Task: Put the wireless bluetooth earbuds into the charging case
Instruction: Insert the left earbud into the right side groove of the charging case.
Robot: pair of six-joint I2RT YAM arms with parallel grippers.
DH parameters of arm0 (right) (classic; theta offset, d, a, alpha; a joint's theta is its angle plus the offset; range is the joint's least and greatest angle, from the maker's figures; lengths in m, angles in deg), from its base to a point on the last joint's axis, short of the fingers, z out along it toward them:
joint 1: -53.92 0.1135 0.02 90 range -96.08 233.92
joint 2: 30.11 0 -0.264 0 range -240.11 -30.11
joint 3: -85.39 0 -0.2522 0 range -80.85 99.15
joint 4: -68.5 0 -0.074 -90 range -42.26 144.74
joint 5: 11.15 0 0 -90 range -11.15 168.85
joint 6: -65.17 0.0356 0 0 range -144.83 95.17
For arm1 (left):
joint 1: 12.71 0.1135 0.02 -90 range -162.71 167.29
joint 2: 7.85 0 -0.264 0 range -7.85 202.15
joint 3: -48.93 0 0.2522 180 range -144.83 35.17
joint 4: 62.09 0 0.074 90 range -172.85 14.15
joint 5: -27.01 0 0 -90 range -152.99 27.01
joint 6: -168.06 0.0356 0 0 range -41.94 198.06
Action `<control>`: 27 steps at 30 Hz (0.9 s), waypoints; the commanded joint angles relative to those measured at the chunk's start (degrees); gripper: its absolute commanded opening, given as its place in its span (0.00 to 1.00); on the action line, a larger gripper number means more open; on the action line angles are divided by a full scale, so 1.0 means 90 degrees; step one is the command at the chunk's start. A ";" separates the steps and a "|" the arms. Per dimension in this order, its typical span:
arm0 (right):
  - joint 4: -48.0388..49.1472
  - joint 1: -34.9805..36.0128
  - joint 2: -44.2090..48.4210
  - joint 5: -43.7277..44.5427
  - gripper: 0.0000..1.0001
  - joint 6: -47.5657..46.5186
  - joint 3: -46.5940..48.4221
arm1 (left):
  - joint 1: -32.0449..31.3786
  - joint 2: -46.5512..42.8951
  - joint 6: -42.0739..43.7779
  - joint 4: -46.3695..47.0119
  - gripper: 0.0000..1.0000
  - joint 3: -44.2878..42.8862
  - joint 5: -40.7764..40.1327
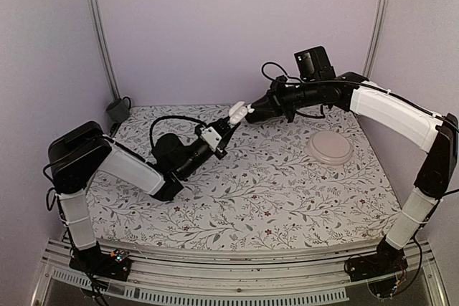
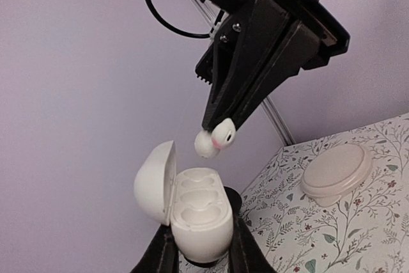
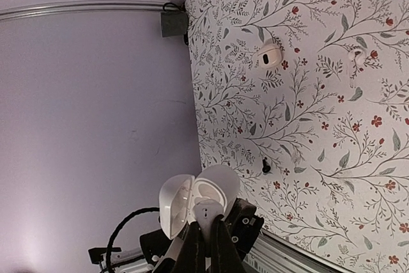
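My left gripper (image 1: 228, 124) is shut on the charging case (image 2: 199, 217) and holds it up in the air, lid (image 2: 154, 181) open to the left. Both sockets look empty. My right gripper (image 1: 249, 111) is shut on one white earbud (image 2: 215, 139), which hangs just above the case's far socket without touching it. In the right wrist view the earbud (image 3: 209, 212) sits between the fingers in front of the open case (image 3: 192, 197). A tiny white piece (image 3: 358, 57) lies on the table; I cannot tell whether it is the second earbud.
A pale round dish (image 1: 329, 148) sits on the flowered cloth at the right. A white round lump with a dark spot (image 3: 267, 55) and a tiny black bit (image 3: 266, 167) lie on the cloth. A grey box (image 1: 117, 110) stands in the back left corner.
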 commanded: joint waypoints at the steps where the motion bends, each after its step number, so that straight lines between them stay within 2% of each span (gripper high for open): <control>1: 0.0163 -0.0009 0.0108 -0.0012 0.02 0.0091 -0.0057 | -0.0091 0.0031 0.0074 0.0004 0.00 -0.0178 0.0061; 27: 0.0076 0.0062 -0.0018 -0.0039 0.02 0.0461 -0.0434 | -0.0153 0.0011 0.0085 -0.0058 0.00 -0.0187 0.0112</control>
